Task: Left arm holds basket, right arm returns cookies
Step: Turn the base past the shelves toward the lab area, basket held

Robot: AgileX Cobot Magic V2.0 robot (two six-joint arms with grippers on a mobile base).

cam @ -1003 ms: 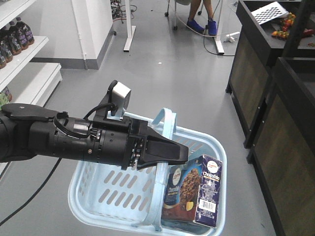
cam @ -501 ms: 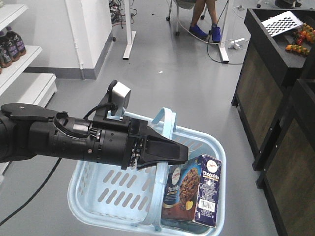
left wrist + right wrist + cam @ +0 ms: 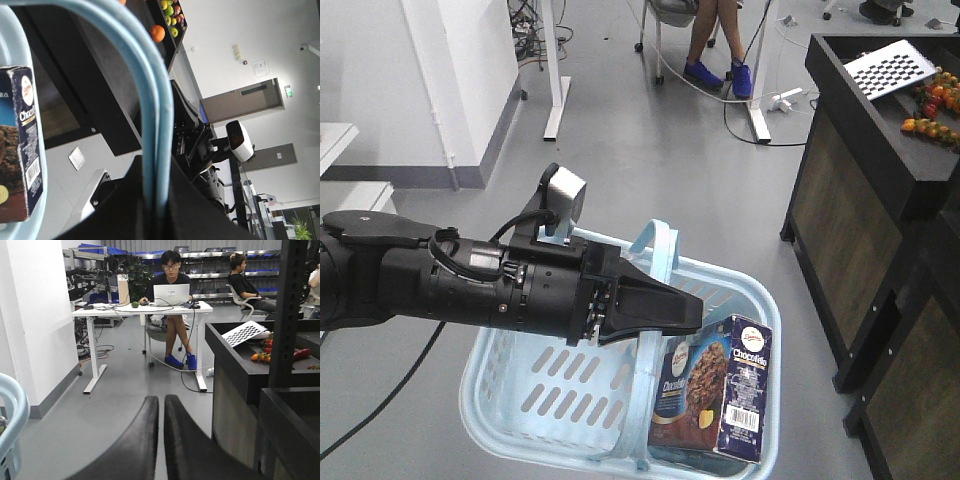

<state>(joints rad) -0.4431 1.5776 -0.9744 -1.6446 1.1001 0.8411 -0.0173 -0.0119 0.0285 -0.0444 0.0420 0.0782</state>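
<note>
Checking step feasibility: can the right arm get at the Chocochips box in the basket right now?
Probably yes: the Chocochips box stands uncovered in the basket corner, clear of the left pincer, though the right pincer points elsewhere.

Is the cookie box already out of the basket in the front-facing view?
No: the cookies stand upright inside the basket, against its right-hand end.

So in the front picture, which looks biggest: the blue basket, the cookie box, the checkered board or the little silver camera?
1. basket
2. cookie box
3. checkered board
4. silver camera
The board sits farther back, so it may really be bigger than it looks.
</note>
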